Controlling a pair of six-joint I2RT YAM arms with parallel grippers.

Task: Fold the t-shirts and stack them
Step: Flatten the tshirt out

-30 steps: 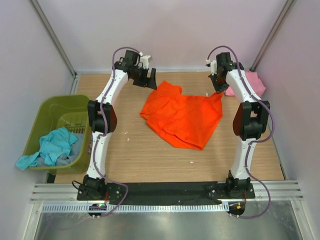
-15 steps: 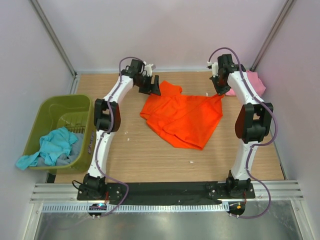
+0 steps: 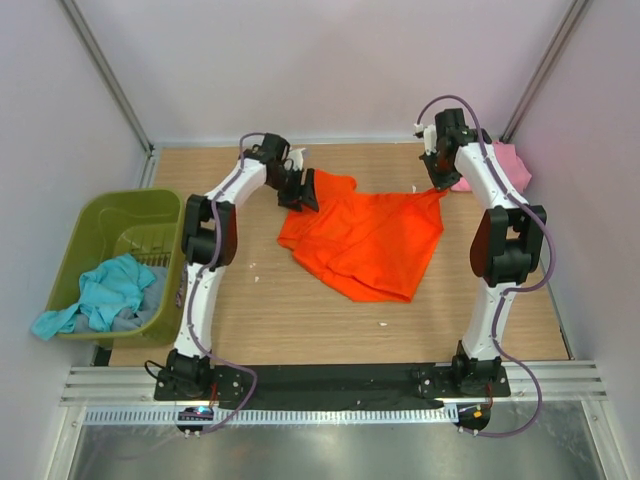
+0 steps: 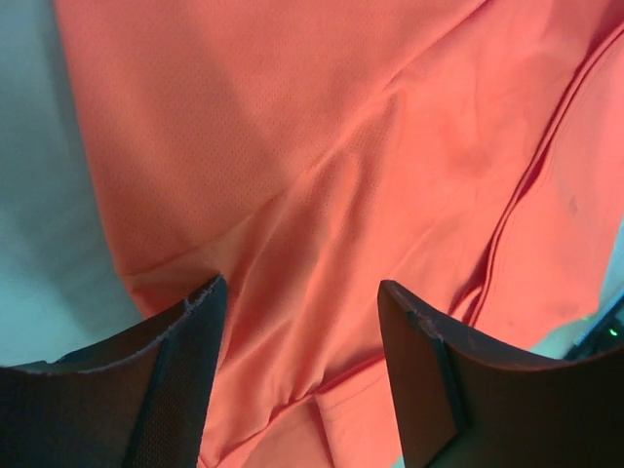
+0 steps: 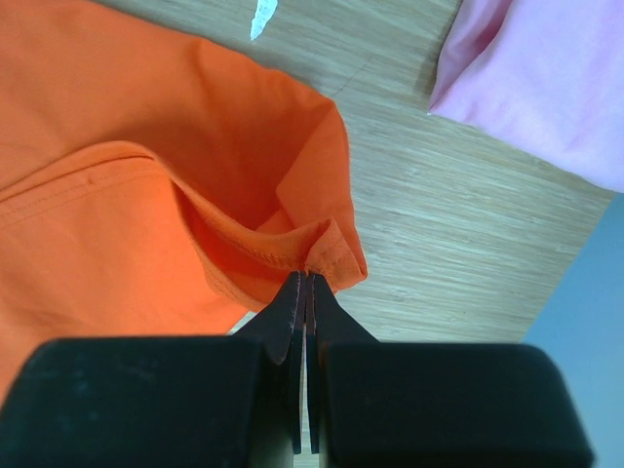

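The bright orange t-shirt (image 3: 365, 238) lies crumpled in the middle of the table. My right gripper (image 3: 440, 182) is shut on its hemmed far right corner (image 5: 327, 255), pinched between the fingertips. My left gripper (image 3: 303, 192) is open, its fingers (image 4: 185, 351) straddling the shirt's far left part, which fills the left wrist view (image 4: 331, 195). A pale pink t-shirt (image 3: 500, 165) lies folded at the far right corner, also in the right wrist view (image 5: 546, 78). A teal t-shirt (image 3: 100, 292) hangs out of the tub.
An olive-green plastic tub (image 3: 95, 222) stands at the left edge of the wooden table (image 3: 270, 310). Side walls close in the table on the left, right and back. A small white scrap (image 5: 263, 18) lies on the wood near the orange shirt.
My left gripper has moved toward the near side and down onto the orange shirt's far left part. The shirt's left edge has shifted slightly. The right gripper keeps its hold on the corner.
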